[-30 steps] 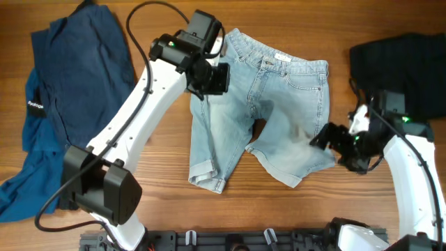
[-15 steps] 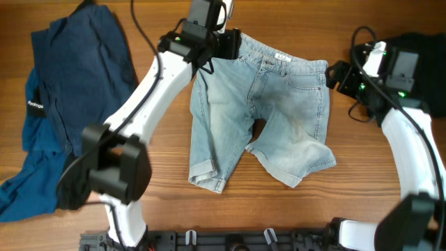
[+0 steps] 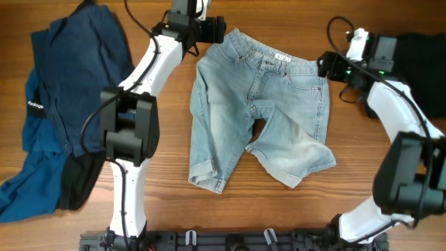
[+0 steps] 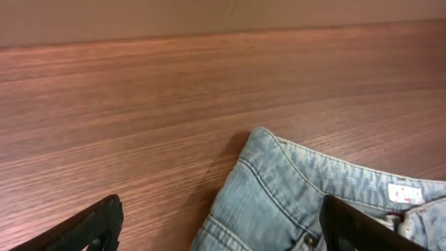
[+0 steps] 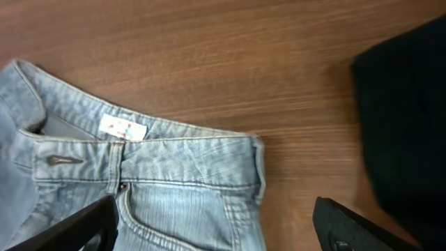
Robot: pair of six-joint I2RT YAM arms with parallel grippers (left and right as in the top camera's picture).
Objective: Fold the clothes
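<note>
The clothes, light blue denim shorts [image 3: 261, 111], lie spread out mid-table, waistband at the far side and cuffed legs toward me. My left gripper [image 3: 210, 29] hovers open over the waistband's left corner. In the left wrist view that corner of the shorts [image 4: 300, 188] sits between the spread fingers [image 4: 90, 226], untouched. My right gripper [image 3: 326, 64] is open by the right waistband corner. In the right wrist view the shorts [image 5: 174, 174] with their white label [image 5: 122, 127] lie under my right gripper [image 5: 216, 233], and nothing is held.
Dark navy garments [image 3: 70, 90] are heaped at the left side. A black garment [image 3: 418, 63] lies at the far right, close to my right arm, and appears as a black garment [image 5: 411, 104] in the right wrist view. Bare wood [image 4: 139, 104] lies beyond the waistband.
My left gripper opened and moved from the shorts' left hip to the far waistband corner. The right arm swung from the right leg hem up to the right waistband corner.
</note>
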